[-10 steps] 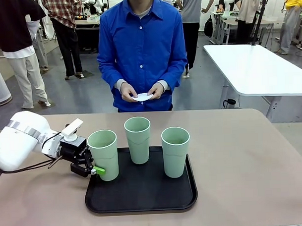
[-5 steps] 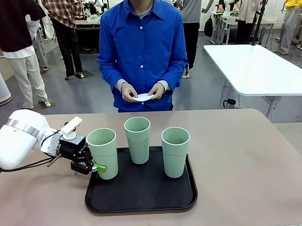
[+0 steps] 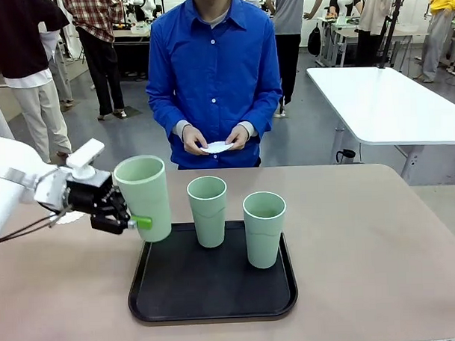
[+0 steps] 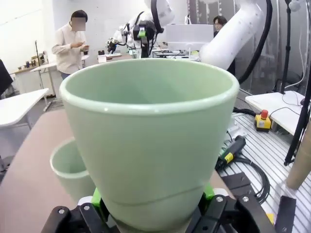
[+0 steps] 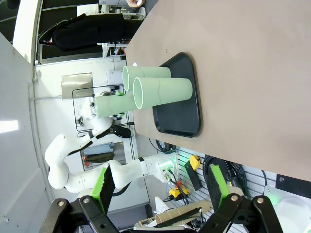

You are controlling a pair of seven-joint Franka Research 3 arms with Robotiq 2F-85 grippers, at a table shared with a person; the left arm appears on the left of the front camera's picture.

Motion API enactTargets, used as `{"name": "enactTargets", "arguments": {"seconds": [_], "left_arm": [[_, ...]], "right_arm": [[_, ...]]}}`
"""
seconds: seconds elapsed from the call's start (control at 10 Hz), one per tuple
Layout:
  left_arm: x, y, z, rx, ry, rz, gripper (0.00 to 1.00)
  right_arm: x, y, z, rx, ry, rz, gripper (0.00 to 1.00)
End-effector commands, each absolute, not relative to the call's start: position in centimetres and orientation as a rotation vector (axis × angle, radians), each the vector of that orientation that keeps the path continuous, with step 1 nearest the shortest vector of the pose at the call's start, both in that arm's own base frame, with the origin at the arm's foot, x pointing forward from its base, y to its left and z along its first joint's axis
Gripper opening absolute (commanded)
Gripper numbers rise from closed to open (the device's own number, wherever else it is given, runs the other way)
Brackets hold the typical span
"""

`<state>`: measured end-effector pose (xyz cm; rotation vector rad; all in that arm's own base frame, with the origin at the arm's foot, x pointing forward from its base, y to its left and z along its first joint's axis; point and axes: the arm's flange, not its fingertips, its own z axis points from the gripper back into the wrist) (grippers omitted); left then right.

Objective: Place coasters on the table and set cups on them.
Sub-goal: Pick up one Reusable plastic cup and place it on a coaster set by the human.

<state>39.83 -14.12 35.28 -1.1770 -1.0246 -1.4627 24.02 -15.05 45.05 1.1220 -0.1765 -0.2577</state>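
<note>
Mint cup tilted in left jaws.

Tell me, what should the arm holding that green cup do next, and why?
Probably swing the cup leftward, out over the table: the left gripper grips it in its jaws, raised and tilted above the left edge of the black tray.

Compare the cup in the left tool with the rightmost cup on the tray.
The held cup hangs above the left edge of the tray, clamped in the left tool; the rightmost cup stands on the tray, untouched. The held cup leans slightly; the rightmost cup is upright. Both are pale mint-green, tapering, mouths up.
</note>
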Motion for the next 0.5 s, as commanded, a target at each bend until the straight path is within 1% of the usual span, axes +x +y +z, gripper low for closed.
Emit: {"name": "enactTargets", "arguments": {"seconds": [0.0,0.2,0.4], "left_arm": [[38.3,-15.0,39.7,-1.121,-1.032,-1.412,0.00],[37.4,-16.1,43.5,-1.096,-1.022,-1.393,0.00],[36.2,-16.8,46.5,-1.073,-1.060,-1.401,0.00]], "right_arm": [[24.0,-15.1,45.0,1.133,-0.184,-0.251,1.00],[24.0,-15.1,45.0,1.133,-0.184,-0.251,1.00],[24.0,-15.1,45.0,1.133,-0.184,-0.251,1.00]]}}
